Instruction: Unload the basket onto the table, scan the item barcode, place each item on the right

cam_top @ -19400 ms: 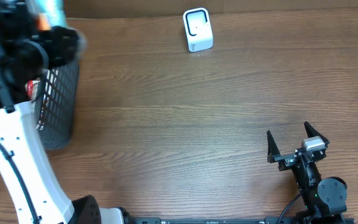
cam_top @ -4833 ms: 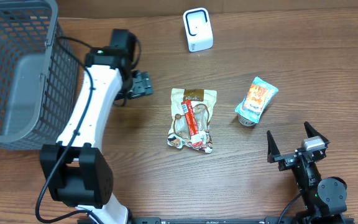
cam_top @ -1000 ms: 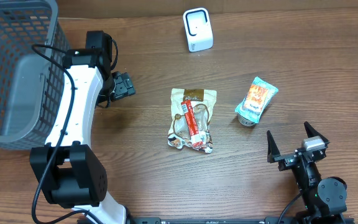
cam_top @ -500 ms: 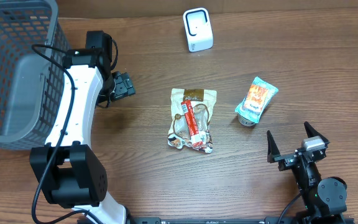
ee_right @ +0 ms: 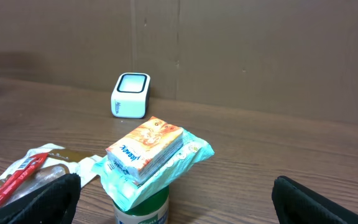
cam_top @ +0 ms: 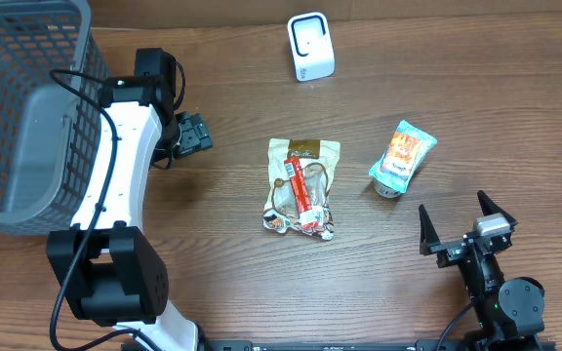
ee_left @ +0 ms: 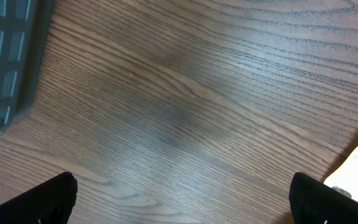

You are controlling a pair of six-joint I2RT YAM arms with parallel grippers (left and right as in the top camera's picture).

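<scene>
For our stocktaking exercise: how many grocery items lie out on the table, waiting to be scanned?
4: a snack bag mid-table; a red stick-shaped pack on top of it; an orange-and-teal pack to the right; a small can under that pack. The basket may hide more.

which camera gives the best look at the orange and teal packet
The right wrist view: the orange and teal packet sits close and central, lying on a green and white tub. The overhead view shows the packet smaller, from above. The left wrist view does not show it.
</scene>
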